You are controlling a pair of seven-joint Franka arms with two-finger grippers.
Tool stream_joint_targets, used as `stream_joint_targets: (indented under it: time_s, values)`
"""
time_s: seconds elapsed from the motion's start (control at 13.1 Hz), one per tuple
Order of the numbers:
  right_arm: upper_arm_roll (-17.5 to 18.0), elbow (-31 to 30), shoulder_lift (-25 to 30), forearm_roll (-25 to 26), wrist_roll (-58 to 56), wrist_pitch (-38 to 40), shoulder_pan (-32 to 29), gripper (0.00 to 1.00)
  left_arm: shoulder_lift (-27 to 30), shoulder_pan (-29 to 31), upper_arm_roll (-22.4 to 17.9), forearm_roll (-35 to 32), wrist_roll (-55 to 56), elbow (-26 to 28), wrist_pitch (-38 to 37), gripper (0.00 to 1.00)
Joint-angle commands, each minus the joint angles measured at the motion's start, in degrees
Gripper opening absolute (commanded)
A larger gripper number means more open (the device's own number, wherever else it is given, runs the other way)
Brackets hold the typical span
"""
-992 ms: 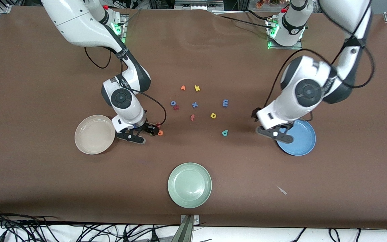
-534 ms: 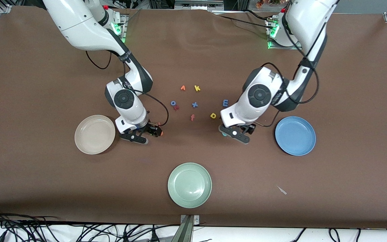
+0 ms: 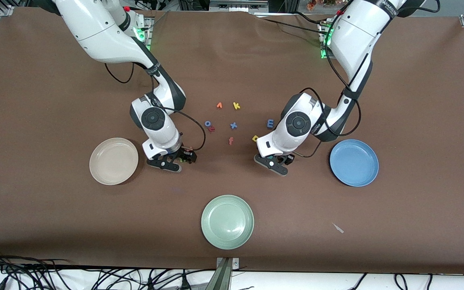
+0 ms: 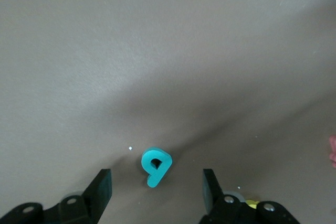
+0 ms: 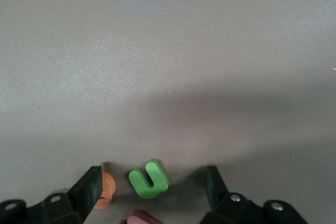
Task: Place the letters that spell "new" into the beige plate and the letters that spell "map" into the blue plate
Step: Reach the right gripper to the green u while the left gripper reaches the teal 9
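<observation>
Beige plate (image 3: 114, 161) bare, toward the right arm's end of the worktop (image 3: 54, 100). Just beside it, right claw (image 5: 153, 169) down low at the worktop, fingers (image 5: 93, 181) apart and straddling the green n (image 5: 148, 180) without touching it. Orange e (image 5: 106, 190) close against one finger, beside the n. Pinkish-red piece (image 5: 139, 217) near the n at the edge of the right wrist view, shape not readable.

Loose cluster mid-worktop: orange v (image 3: 219, 105) and yellow k (image 3: 236, 106) farthest from the front camera; blue o (image 3: 207, 123) touching a small red letter (image 3: 211, 129), shape too small to tell; blue x (image 3: 233, 125); red-orange f (image 3: 230, 140) nearest. Yellow a (image 3: 255, 138) half hidden by the left arm; light-blue m (image 3: 270, 123) farther from the camera than the a.

Green plate (image 3: 227, 222) nearest the front camera, bare.

Left claw (image 4: 156, 174) low at the worktop, fingers (image 4: 103, 190) wide apart, teal p (image 4: 155, 163) lying flat between them with clear gaps on both flanks. Blue plate (image 3: 354, 162) bare, near that claw, toward the left arm's end.
</observation>
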State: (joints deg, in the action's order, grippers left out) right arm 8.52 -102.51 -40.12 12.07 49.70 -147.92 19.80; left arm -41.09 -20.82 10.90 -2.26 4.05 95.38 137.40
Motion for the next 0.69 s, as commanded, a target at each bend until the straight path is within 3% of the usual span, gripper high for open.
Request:
stream_joint_targets:
  time_s: [0.0,0.15,0.46,0.61]
  values:
    - [-0.17,0.12,0.83,1.73,0.23,-0.09,-0.02,0.89,-1.7,-0.97,-0.53,0.15,-0.62,-0.72,0.15,0.7]
    - [-0.34,0.12,1.71,1.73,-1.0,0.44,-0.37,0.94,-2.06,-0.89,-0.53,-4.84,-0.71,-0.81,0.15,0.66]
    - [-0.87,-1.37,1.62,1.82,-2.4,0.27,-0.72,0.94,-2.33,-0.88,-0.45,-5.3,-0.71,-0.9,0.15,0.49]
    - [-1.13,-1.81,1.62,1.82,-2.76,-0.09,-0.81,0.93,-2.59,-0.8,-0.45,-5.3,-0.71,-0.98,0.15,0.48]
